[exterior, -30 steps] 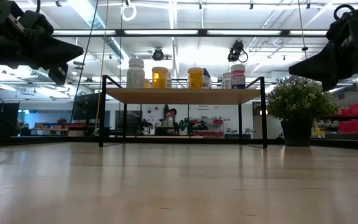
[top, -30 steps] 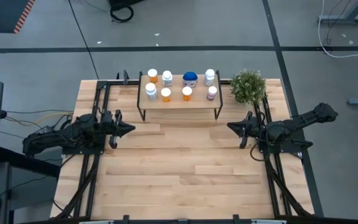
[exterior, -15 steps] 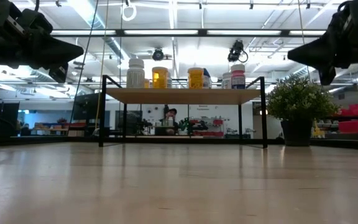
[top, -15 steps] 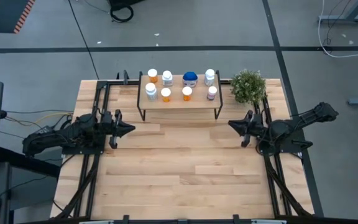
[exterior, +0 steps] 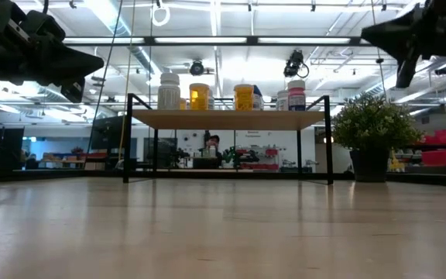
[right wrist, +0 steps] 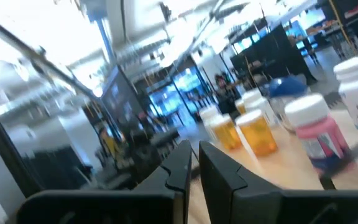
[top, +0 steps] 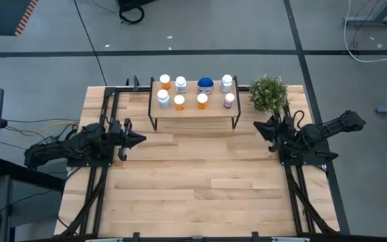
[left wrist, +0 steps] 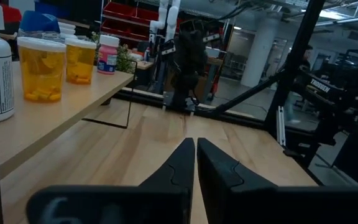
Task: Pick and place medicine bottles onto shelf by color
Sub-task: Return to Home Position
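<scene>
The bare wooden table (top: pixel 193 188) fills the near ground. At 9 o'clock from its centre the left gripper (top: pixel 142 139) hangs above the boards, empty, exactly where it was a second ago. Its fingers (left wrist: pixel 182 163) are pressed together, with only a thin slit between them.

At 3 o'clock the right gripper (top: pixel 257 126) is the one thing that has changed. It has drawn back toward its own table edge and swung up. In the low view it now sits near the ceiling lights rather than level with the plant's crown. It is empty too, and its fingers (right wrist: pixel 180 163) are closed to a narrow line.

Farther off, at 12 o'clock, the shelf (top: pixel 193 111) stands as before. All eight medicine bottles (top: pixel 179 101) stand upright on it in two rows of four. The blue-topped bottle (top: pixel 205 85) is in the far row. A potted plant (top: pixel 268 93) stands just beside the shelf, at about 1 o'clock.
</scene>
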Motion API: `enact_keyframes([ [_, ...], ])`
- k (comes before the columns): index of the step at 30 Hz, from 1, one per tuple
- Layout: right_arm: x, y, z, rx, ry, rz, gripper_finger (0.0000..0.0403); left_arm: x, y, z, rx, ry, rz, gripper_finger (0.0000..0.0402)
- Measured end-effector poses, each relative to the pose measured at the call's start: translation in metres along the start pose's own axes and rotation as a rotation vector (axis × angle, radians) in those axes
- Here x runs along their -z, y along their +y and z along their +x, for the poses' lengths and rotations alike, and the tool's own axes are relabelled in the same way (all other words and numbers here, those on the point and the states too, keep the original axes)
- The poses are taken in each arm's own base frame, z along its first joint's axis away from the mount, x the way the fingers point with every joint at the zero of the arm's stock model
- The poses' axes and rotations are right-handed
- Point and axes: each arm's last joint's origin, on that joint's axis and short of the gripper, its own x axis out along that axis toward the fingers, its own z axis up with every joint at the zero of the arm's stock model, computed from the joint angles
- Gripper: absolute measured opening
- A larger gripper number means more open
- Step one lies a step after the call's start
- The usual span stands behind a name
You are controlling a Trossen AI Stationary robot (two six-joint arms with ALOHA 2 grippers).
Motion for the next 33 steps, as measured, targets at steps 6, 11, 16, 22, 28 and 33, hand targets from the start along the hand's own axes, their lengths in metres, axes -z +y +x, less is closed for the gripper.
enact_keyframes([
  [6, -0.016, 0.003, -0.001, -0.036, -0.131, 0.114, 0.0039, 0.0, 0.0, 0.0, 0.0, -0.001, 0.0, 0.0028],
  [11, -0.024, 0.004, -0.003, -0.055, -0.205, 0.179, 0.0039, 0.0, 0.0, 0.0, 0.0, -0.002, 0.001, 0.002],
  [16, -0.025, 0.004, -0.003, -0.058, -0.213, 0.185, 0.0039, 0.0, 0.0, 0.0, 0.0, -0.003, 0.001, 0.0016],
  [22, -0.025, 0.004, -0.003, -0.058, -0.213, 0.185, 0.0039, 0.0, 0.0, 0.0, -0.001, -0.003, 0.001, 0.0026],
  [28, -0.025, 0.004, -0.003, -0.058, -0.213, 0.185, 0.0039, 0.0, 0.0, 0.0, -0.001, -0.004, 0.001, 0.0027],
  [33, -0.025, 0.004, -0.003, -0.058, -0.213, 0.185, 0.0039, 0.0, 0.0, 0.0, -0.002, -0.004, 0.001, 0.0019],
])
